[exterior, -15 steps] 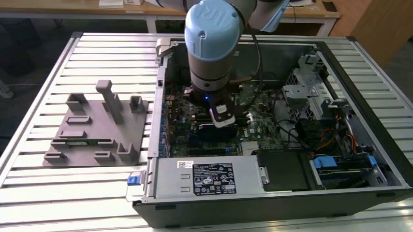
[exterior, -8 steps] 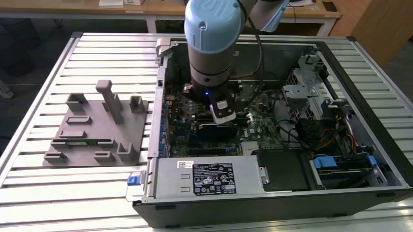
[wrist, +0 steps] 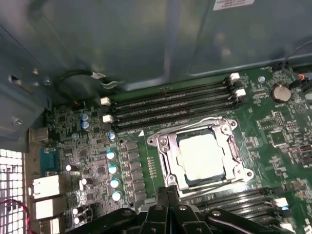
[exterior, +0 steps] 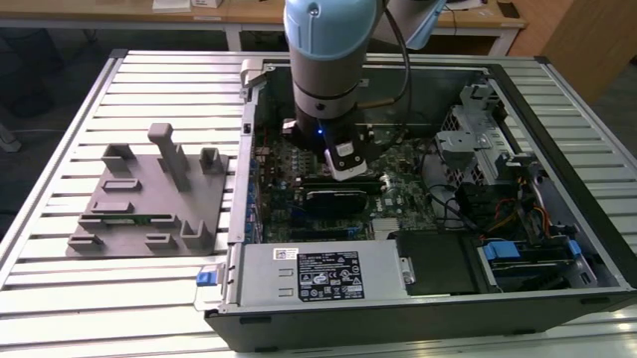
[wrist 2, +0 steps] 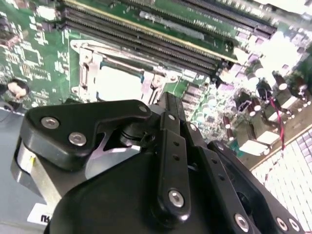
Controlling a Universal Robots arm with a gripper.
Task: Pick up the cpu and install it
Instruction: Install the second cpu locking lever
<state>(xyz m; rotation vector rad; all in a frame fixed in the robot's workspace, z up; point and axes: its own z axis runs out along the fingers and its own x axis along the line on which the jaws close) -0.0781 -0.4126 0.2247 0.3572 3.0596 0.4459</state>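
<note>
One cpu (wrist: 204,155) lay seated in the socket (wrist: 165,161) on the motherboard (wrist: 273,131), the gripper (exterior: 347,171) just above it. The gripper was shut and holding nothing. I judged the chip light, stiff and fragile underneath, best gripped by opposite edges.

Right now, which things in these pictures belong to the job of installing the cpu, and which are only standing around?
Part of the job:
- cpu, lying in the socket frame on the motherboard
- claw, just above the socket

Only standing around:
- grey fixture blocks on the table outside the case
- memory slots
- power supply
- drive cage
</note>
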